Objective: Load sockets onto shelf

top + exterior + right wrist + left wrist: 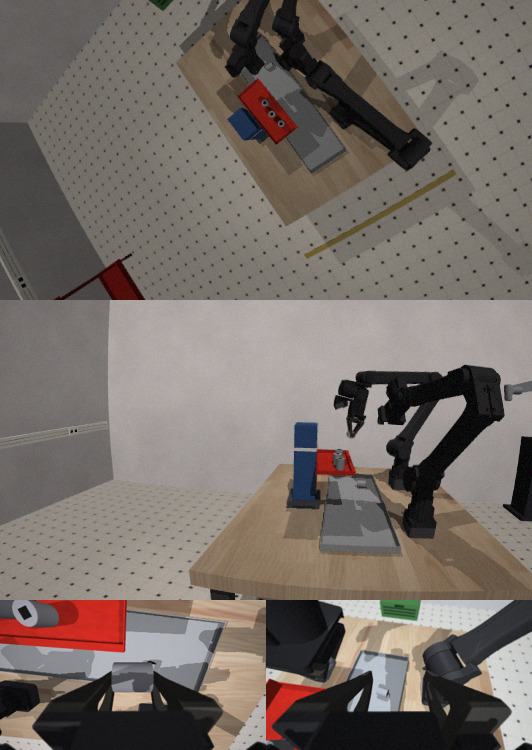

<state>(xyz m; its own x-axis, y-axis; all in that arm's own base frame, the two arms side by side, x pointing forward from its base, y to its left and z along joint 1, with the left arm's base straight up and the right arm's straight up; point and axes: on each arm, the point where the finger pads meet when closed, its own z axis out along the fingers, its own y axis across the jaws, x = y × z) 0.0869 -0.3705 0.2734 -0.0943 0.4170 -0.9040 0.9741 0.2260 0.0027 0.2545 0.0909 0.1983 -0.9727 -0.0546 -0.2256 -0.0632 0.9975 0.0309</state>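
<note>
The red shelf (252, 92) (327, 470) (279, 707) (101, 620) hangs on the blue post (244, 124) (305, 472), near the white band (305, 449). Three sockets stand in a row inside its rim: one (265, 102), a middle one (271, 114) and a third (281, 123). Another socket (270, 66) (361, 484) (382, 692) lies on its side in the grey tray (325, 150) (360, 548). My right gripper (132, 675) (353, 432) is shut on a socket, high above the tray, beside the shelf's end. My left gripper (398, 675) is open and empty above the tray area.
My two arms are close together behind the shelf, and the right hand stands at the upper left of the left wrist view. The right arm's base (440, 667) is beyond the tray. A green cabinet (400, 610) stands past the wooden table (260, 550).
</note>
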